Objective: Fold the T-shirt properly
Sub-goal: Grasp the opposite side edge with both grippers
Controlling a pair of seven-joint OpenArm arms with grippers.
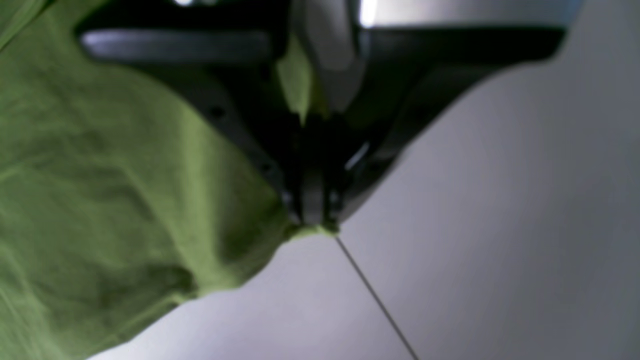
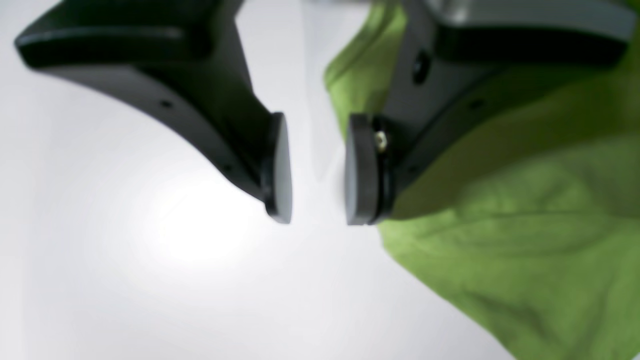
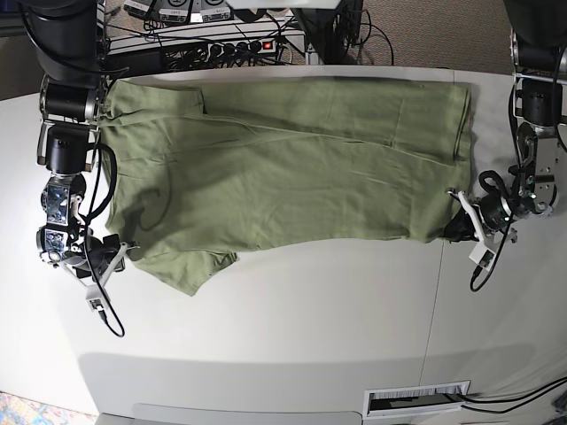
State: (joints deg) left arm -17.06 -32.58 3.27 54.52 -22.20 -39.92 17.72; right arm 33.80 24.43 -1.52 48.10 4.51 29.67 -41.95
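T-shirt point(image 3: 283, 168) fabric lies spread across the white table point(image 3: 292, 345), one edge pinched tight between the closed fingers of the left gripper point(image 1: 312, 225). Just beside another edge, the right gripper point(image 2: 317, 170) hangs with its pads apart, holding nothing.

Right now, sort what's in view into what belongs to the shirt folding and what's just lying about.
Belongs to the job:
T-shirt
left gripper, shut on the shirt's edge
right gripper, open beside the shirt
table

Just lying about:
power strip
cables behind the table
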